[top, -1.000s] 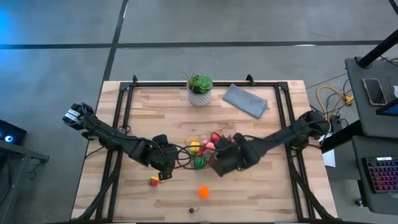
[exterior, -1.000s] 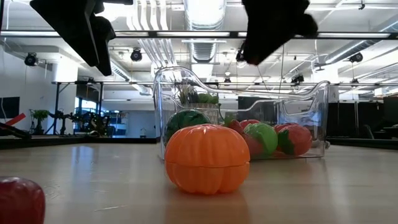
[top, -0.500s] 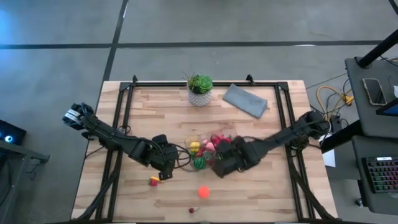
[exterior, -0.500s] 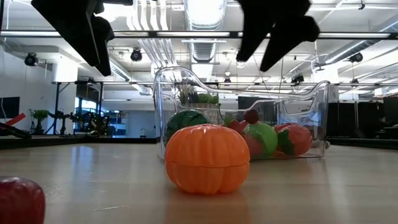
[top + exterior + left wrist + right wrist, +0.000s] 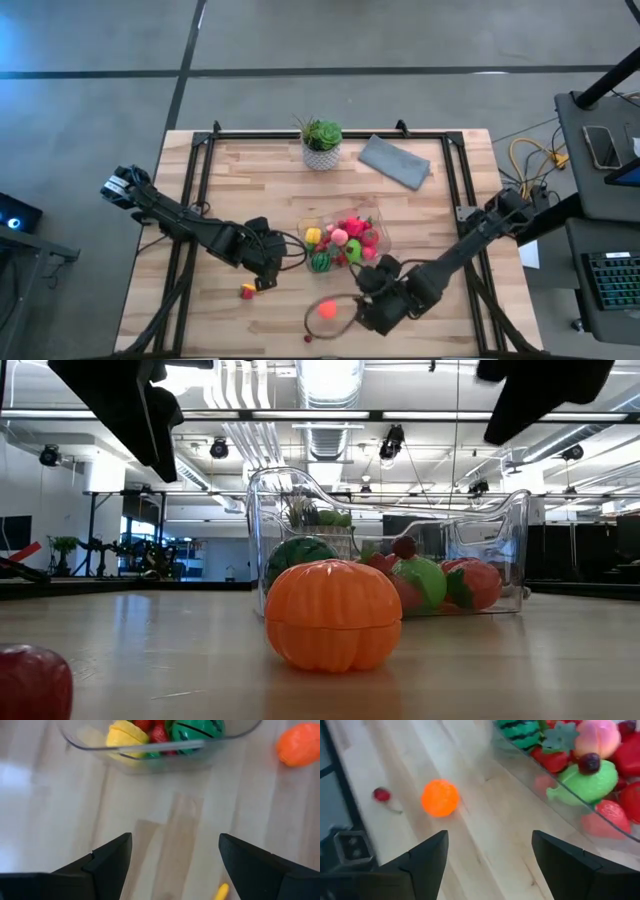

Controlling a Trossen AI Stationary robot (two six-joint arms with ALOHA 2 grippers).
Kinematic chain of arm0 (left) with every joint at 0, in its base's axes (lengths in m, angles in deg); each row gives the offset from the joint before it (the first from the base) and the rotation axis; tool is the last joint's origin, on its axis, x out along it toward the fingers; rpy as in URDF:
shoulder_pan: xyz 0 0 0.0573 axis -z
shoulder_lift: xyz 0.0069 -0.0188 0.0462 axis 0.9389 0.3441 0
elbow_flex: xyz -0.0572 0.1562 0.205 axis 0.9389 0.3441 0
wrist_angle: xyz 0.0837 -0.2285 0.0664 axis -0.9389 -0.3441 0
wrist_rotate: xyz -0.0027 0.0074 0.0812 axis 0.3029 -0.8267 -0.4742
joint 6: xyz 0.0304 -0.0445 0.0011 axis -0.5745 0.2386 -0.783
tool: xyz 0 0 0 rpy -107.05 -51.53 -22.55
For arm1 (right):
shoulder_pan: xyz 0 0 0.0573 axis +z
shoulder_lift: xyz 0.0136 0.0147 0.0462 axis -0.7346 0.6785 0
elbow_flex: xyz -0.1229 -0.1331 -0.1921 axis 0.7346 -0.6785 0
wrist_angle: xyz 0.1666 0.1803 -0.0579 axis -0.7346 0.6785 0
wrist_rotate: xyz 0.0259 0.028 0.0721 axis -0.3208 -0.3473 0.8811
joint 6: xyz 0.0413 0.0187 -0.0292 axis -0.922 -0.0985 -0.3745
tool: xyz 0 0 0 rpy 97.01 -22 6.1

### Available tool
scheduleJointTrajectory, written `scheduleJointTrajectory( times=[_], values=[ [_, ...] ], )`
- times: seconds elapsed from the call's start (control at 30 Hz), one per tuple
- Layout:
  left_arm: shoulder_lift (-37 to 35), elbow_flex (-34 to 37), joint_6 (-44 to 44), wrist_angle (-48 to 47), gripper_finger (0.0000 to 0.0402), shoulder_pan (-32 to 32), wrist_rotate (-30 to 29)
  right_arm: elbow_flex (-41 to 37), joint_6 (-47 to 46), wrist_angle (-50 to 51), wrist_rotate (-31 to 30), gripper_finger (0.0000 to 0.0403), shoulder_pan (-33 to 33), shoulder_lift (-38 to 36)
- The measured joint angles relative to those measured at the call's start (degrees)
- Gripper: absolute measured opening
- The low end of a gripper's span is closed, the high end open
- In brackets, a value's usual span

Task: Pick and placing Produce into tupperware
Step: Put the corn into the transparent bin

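The clear tupperware (image 5: 303, 231) stands mid-table on its flat base, filled with produce: a striped green melon (image 5: 321, 261), red, pink, yellow and green pieces. An orange pumpkin-like toy (image 5: 327, 309) rests on the wood nearer the front edge, a small red cherry (image 5: 309, 338) beyond it toward that edge. A yellow-and-red piece (image 5: 247, 291) lies to the left. My left gripper (image 5: 268, 272) hovers open left of the tupperware. My right gripper (image 5: 362, 312) hangs open just right of the orange toy (image 5: 440, 797), nothing between its fingers.
A potted plant (image 5: 322, 143) and a folded grey cloth (image 5: 395, 161) sit at the table's far side. Black frame rails (image 5: 190, 200) run along the left and right edges. Bare wood lies between the tupperware wall (image 5: 535, 770) and the front edge.
My right gripper opened above the tupperware and a small dark red fruit dropped in on top of the produce. The gripper then swung toward the table's near edge, a little lower, and now hangs beside the orange toy.
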Motion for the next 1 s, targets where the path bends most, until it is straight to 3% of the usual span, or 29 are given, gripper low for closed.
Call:
scheduleJointTrajectory(
  times=[0.2,0.33,1.0],
  values=[
    [-0.02,0.87,-0.57,-0.31,0.0283,0.97,3.44,0.0,-5.37,-1.28,3.1,0.0277,0.11,2.61],
    [-0.02,2.29,-1.49,-0.01,0.0283,3.02,3.47,0.64,-1.97,-6.03,6.36,0.0278,0.55,4.95],
    [-0.04,7.64,7.06,0.39,0.0283,16.86,6.93,3.82,-1.75,-6.5,6.65,0.0275,0.81,10.68]
  ],
)
